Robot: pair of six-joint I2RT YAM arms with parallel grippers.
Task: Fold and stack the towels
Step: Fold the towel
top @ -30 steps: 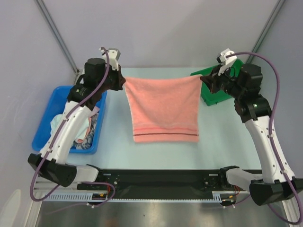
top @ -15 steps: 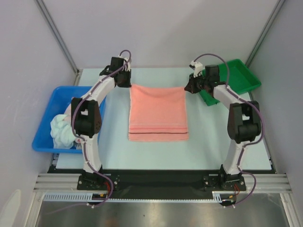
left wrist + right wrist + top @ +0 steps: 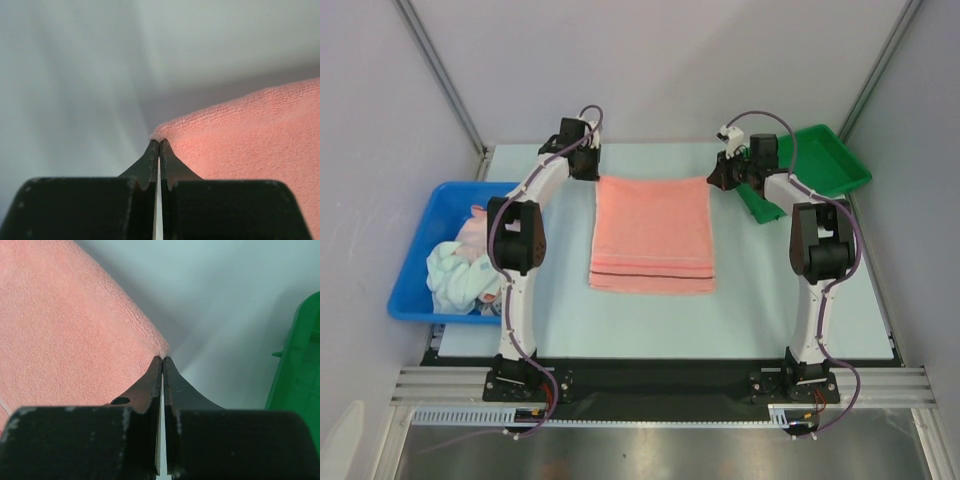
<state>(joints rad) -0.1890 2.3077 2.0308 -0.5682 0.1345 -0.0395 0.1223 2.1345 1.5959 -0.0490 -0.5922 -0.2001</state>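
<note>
**Towel (image 3: pixel 650 235) pinched at two corners**

The left fingers (image 3: pixel 154 156) are pressed fully together on the towel corner farther from the tray (image 3: pixel 830 165). The right fingers (image 3: pixel 156 374) are clamped just as tight on the corner nearest the tray. The towel lies with its near part on the counter (image 3: pixel 760 290) and its far edge held up, left of the tray. It is salmon-pink terry, with a dark stripe across the end opposite the gripped edge.

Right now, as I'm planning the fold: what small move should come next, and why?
Probably lift both pinched corners slightly and carry them toward the near striped hem, folding the cloth in half. The left end effector and right end effector are each shut on a far corner of the salmon-pink towel, which is spread out with its far edge held up.
</note>
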